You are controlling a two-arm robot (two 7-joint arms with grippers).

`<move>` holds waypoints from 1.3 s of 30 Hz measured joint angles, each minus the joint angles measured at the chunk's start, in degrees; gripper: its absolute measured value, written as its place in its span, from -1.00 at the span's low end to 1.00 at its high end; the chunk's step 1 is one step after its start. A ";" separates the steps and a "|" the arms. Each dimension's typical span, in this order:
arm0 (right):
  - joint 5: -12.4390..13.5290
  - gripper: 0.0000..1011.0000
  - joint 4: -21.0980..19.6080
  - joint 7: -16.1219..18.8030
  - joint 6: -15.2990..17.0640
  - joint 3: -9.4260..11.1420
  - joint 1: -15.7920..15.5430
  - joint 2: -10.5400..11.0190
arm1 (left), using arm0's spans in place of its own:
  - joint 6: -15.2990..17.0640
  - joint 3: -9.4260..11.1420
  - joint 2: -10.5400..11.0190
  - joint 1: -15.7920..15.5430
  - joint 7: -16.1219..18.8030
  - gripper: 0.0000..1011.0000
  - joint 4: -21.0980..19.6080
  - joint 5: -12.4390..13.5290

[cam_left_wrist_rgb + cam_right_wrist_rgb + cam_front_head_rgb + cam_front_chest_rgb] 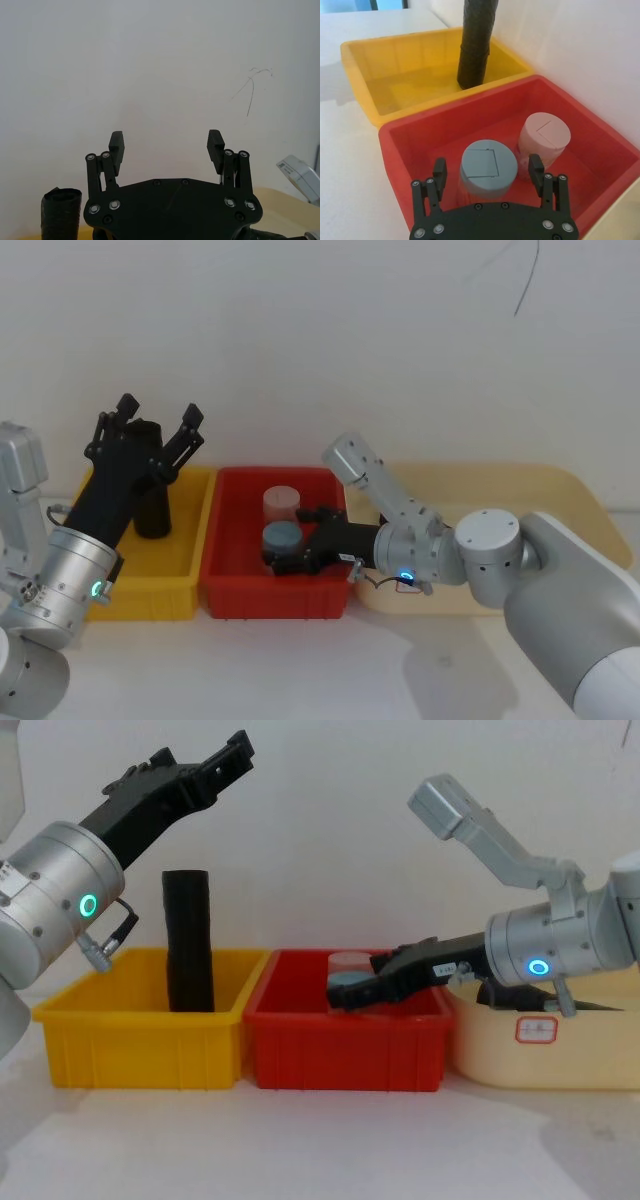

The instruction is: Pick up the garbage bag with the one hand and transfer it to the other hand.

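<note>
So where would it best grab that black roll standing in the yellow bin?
Probably the upper part of the garbage bag, which stands upright and rises clear above the yellow bin walls. The open left gripper, already above it, could come down and close across the round sides.

garbage bag (188,940) top clear above yellow bin (140,1020) | red bin (345,1045) probably crowded: two jars (487,170)

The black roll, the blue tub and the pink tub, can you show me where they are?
Garbage bag (188,940), chest view: middle of the upright black roll in the yellow bin.
Blue tub (487,166), right wrist view: its flat lid, in the red bin.
Pink tub (544,133), right wrist view: its lid, beside the blue one.
</note>
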 joint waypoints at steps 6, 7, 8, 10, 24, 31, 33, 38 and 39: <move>-0.21 0.93 1.91 0.79 -0.01 -0.01 0.98 -0.62 | 0.00 0.00 0.00 0.00 0.00 0.98 0.00 0.00; -0.21 0.90 1.91 0.79 -0.01 -0.01 0.98 -0.62 | 0.00 0.00 0.00 0.00 0.00 0.98 0.00 0.00; -0.22 0.86 2.23 0.89 -0.05 0.05 1.14 -0.76 | 0.00 0.00 0.00 0.00 0.00 0.98 0.00 0.00; -0.23 0.80 2.47 0.94 -0.12 0.16 1.25 -0.86 | 0.00 0.00 0.00 0.00 0.00 0.98 0.00 0.00; 0.12 0.29 1.93 0.44 -0.48 1.18 1.12 -1.02 | 0.00 0.00 0.00 0.00 0.00 0.98 0.00 0.00; 0.50 0.29 0.47 0.00 -0.31 1.38 0.49 -0.63 | 0.00 0.00 0.00 0.00 0.00 0.98 0.00 0.00; 0.65 0.29 -0.27 -0.13 -0.18 1.47 0.22 -0.43 | 0.00 0.00 0.00 0.00 0.00 0.98 0.00 0.00; 1.00 0.29 -2.24 -0.56 0.10 1.70 -0.40 0.17 | 0.00 0.00 0.00 0.00 0.00 0.98 0.00 0.00; 1.07 0.29 -2.65 -0.64 0.15 1.77 -0.52 0.29 | 0.00 0.00 0.00 0.00 0.00 0.98 0.00 0.00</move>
